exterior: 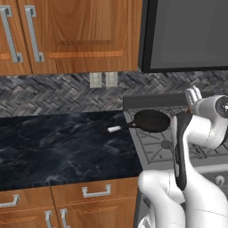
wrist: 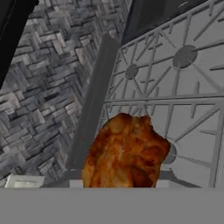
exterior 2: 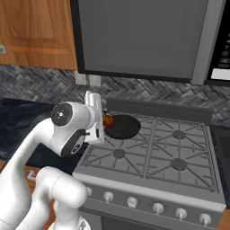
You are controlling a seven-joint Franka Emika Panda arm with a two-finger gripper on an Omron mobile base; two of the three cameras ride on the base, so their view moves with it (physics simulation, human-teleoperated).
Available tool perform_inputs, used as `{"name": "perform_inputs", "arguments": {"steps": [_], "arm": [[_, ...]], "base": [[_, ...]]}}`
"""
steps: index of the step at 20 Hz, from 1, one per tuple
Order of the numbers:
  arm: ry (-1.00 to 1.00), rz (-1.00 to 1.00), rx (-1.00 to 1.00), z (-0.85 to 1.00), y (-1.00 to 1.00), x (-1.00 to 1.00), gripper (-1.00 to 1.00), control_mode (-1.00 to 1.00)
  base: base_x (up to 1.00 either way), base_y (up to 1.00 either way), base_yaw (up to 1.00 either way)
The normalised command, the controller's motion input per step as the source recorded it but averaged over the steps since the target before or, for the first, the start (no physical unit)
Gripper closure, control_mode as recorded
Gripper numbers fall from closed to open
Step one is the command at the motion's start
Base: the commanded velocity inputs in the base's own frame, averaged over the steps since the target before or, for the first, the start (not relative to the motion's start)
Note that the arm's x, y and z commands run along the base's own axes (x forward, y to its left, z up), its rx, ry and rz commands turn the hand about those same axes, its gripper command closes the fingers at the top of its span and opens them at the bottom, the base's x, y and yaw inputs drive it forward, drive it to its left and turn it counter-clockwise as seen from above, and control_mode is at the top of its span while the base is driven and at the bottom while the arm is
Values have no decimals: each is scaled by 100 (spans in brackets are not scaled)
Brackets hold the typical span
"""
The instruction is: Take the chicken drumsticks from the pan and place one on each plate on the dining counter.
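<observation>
A chicken drumstick, orange-brown and knobbly, sits right in front of the hand camera and hides the finger tips. From the right base it is a small orange lump at my gripper, held just above the left rim of the pan. My gripper is shut on it. The round black pan rests on the back left burner, its handle with a silvery tip reaching over the counter. Its inside looks plain dark. The white hand hangs right of the pan. Plates and dining counter are out of view.
The stove with grey grates spreads to the right, knobs along its front. A narrow black counter with herringbone backsplash lies to the left. A dark microwave and wooden cabinets hang overhead.
</observation>
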Motion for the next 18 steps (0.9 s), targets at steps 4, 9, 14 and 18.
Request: {"name": "perform_inputs", "arguments": {"steps": [4, 9, 14, 18], "arm": [[37, 0, 11, 2, 16, -90, 100, -100], [21, 0, 2, -62, 35, -48, 100, -100], [0, 0, 0, -75, 39, -8, 100, -100], [0, 0, 0, -61, 31, 0, 100, -100]], "base": [[0, 0, 0], [0, 0, 0], [0, 0, 0], [0, 0, 0]]}}
